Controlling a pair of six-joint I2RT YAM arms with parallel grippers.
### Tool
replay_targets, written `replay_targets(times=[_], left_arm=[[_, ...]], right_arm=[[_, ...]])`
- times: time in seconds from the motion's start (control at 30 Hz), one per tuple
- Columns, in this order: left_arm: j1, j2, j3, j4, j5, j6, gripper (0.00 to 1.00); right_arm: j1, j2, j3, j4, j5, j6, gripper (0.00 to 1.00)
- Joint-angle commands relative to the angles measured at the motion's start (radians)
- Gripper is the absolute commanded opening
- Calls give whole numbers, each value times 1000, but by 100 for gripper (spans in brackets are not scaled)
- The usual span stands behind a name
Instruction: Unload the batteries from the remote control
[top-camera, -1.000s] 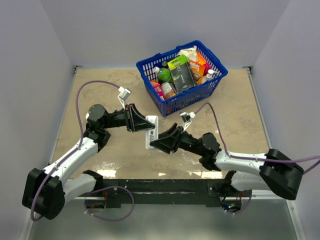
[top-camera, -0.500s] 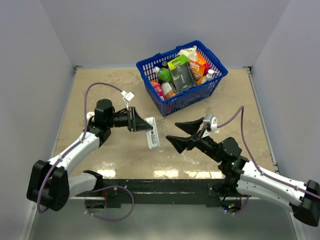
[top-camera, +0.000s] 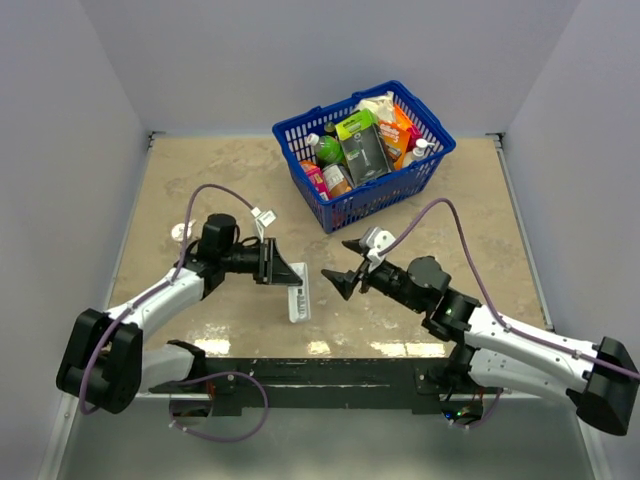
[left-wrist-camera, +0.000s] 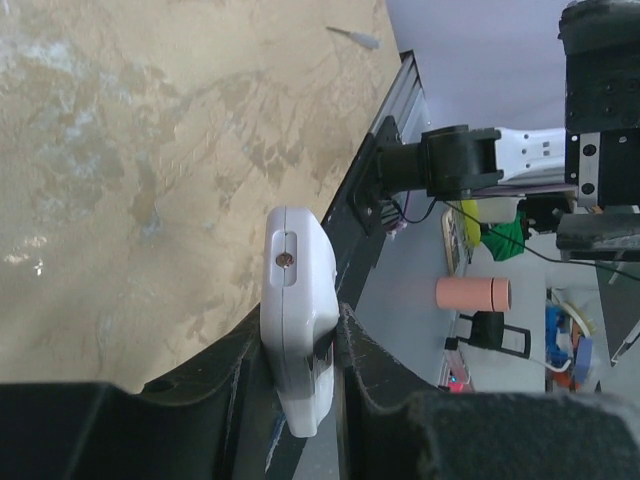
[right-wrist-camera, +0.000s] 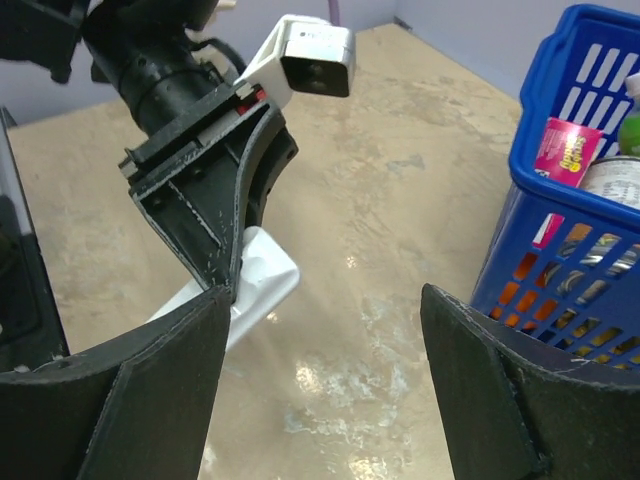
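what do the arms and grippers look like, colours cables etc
The left arm and right arm have white shells with black joints. The left gripper and right gripper are black, with wedge-shaped fingers. A purple cable loops to a white camera on each wrist.

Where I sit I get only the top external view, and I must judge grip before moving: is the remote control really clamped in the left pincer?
Observer: Yes. The left wrist view shows the remote control pinched tight in the left pincer, one end sticking out.
Operator: Is the right pincer carrying anything?
Observer: No. The right wrist view shows the right pincer wide open with nothing inside it.
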Motion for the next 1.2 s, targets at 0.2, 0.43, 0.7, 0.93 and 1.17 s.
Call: replay_targets(times=[0.2,0.43,0.7,0.93,1.17], left_arm=[[-13,141,6,-55,81,64,0],[-13,167,15,-110,71,98,0],[-13,196,14,-103,95,95,0],[-13,193,14,-109,97,98,0],[-13,198,12,-113,100,98,0]], right_arm=[[130,145,15,156,-56,-175,77],[260,143,-46,208,2,-215,78],[463,292,-103,324,159,-305,78],[481,399,-86,384,188,-362,73],[480,427,-100,378,277,-405,69]])
